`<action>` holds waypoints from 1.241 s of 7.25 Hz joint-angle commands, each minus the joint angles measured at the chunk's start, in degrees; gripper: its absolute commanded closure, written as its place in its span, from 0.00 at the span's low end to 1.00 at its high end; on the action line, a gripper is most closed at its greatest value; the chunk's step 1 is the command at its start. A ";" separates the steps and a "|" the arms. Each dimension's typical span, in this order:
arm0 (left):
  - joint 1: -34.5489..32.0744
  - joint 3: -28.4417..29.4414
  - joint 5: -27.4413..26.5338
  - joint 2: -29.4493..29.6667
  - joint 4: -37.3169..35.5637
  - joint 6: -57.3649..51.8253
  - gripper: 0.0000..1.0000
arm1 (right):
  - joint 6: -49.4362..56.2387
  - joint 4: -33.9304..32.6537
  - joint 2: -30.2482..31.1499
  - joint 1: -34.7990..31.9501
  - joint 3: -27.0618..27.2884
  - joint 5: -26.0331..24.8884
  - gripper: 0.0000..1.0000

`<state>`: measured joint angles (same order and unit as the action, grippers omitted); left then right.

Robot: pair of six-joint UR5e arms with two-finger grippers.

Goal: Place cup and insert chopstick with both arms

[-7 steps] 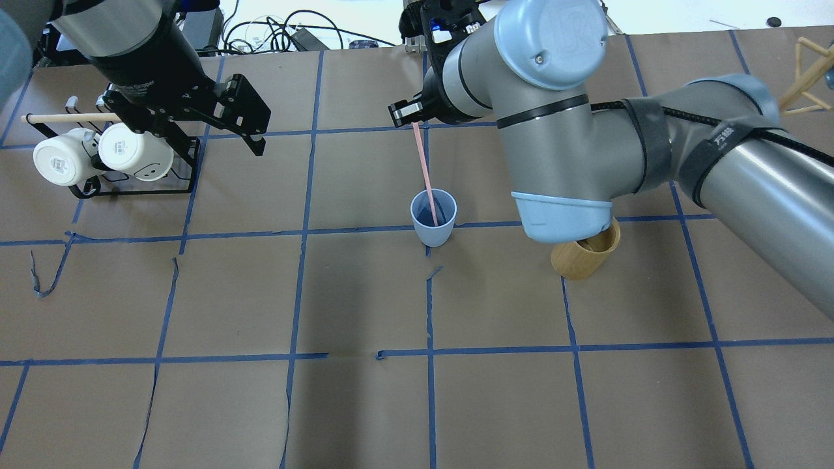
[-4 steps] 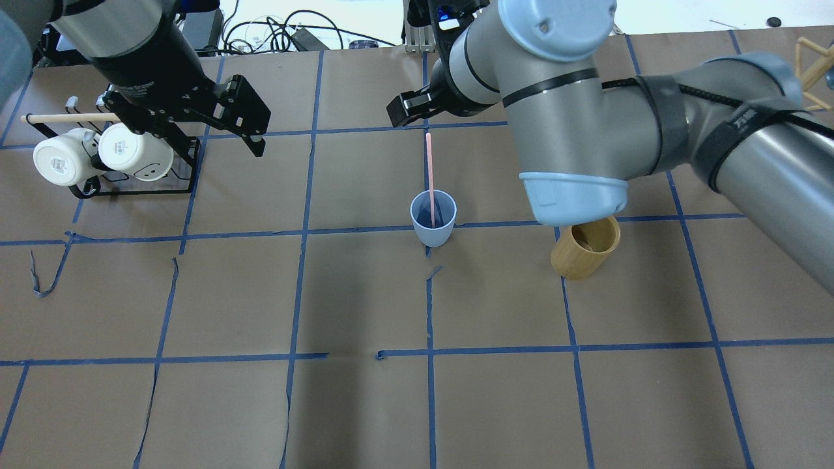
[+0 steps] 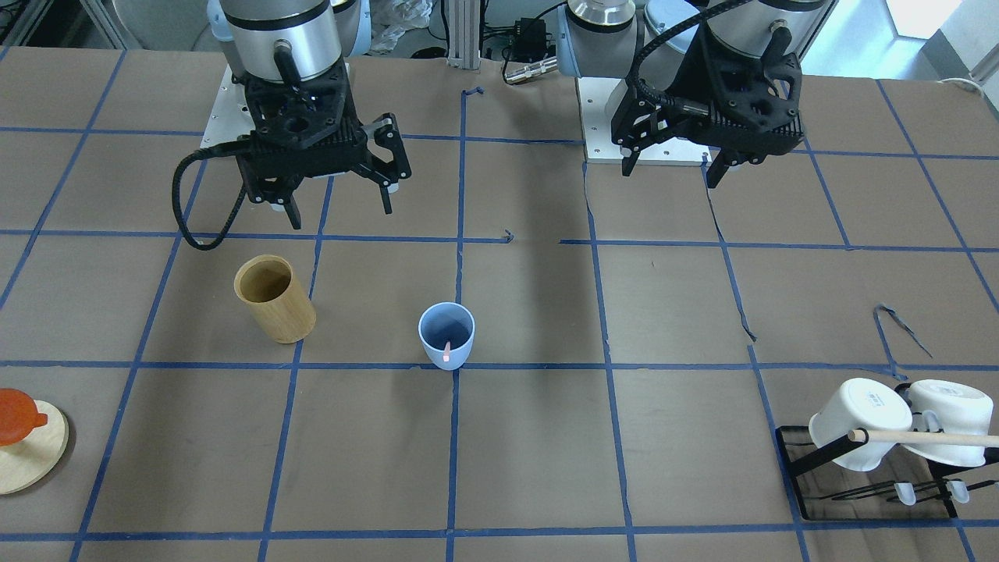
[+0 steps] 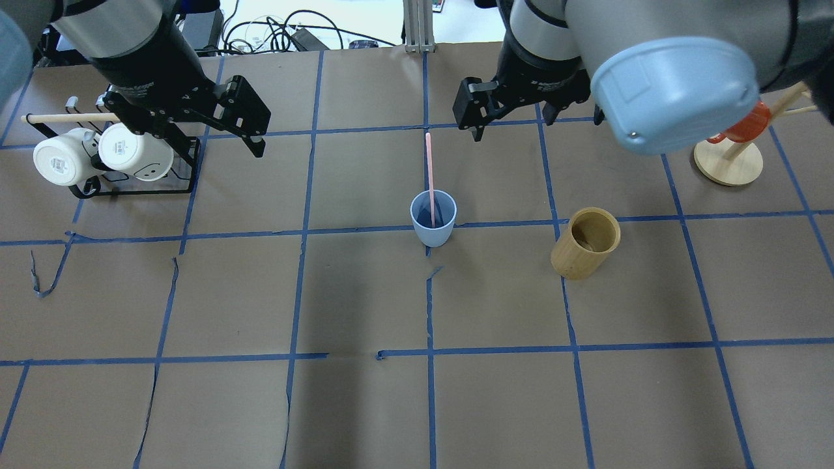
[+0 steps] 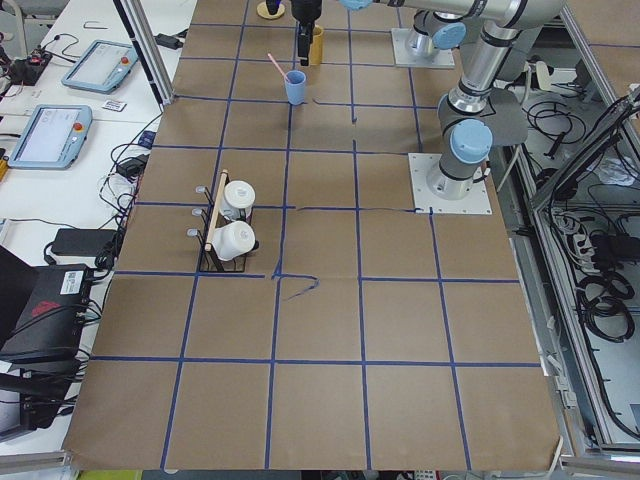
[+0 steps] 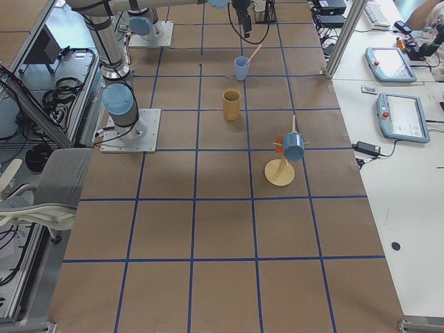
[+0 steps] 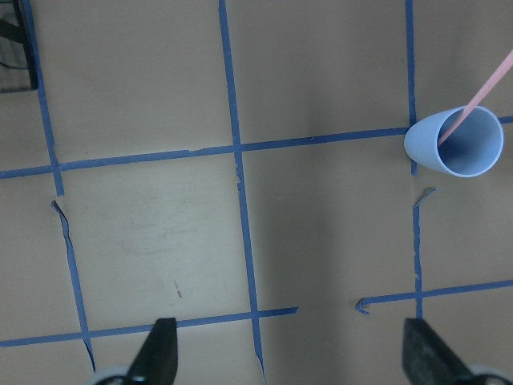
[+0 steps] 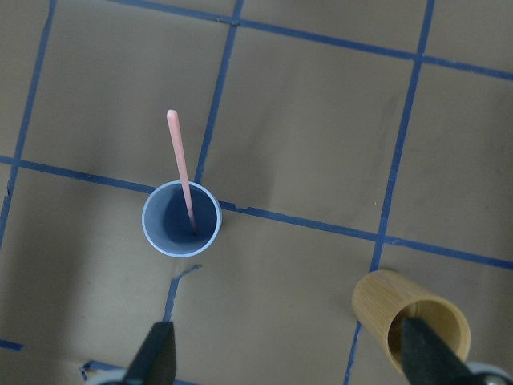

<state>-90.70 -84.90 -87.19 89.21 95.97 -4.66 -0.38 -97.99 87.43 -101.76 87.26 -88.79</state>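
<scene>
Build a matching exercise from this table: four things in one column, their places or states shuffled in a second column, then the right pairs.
Things
1. pink chopstick
2. blue cup
3. bamboo cup
4. white mugs

Places or states
A. lie tipped on the black rack
B. stands upright where blue tape lines cross
C. leans inside the blue cup, top end sticking out
D. stands apart on the blue cup's right, as the robot sees it

Pairs: 1-C, 2-B, 3-D, 4-A
</scene>
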 commanded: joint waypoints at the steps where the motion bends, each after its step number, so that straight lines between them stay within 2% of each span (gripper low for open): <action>1: 0.00 0.00 0.00 0.00 0.10 0.00 0.00 | -0.32 12.06 3.96 2.96 -0.33 -0.51 0.00; 3: 0.00 0.00 -0.09 0.00 0.19 0.00 0.00 | 0.20 19.13 5.64 10.32 -1.73 -0.34 0.00; 5: 0.00 -0.09 -0.09 0.00 0.27 0.00 0.00 | 0.47 24.76 6.52 11.67 -3.14 -2.34 0.00; 9: 0.00 -0.09 -0.09 0.00 0.27 0.00 0.00 | 0.38 24.69 5.39 14.39 -1.92 -2.35 0.00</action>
<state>-90.70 -84.99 -87.28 89.21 96.24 -4.66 -0.05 -73.19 93.32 -88.43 84.77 -91.06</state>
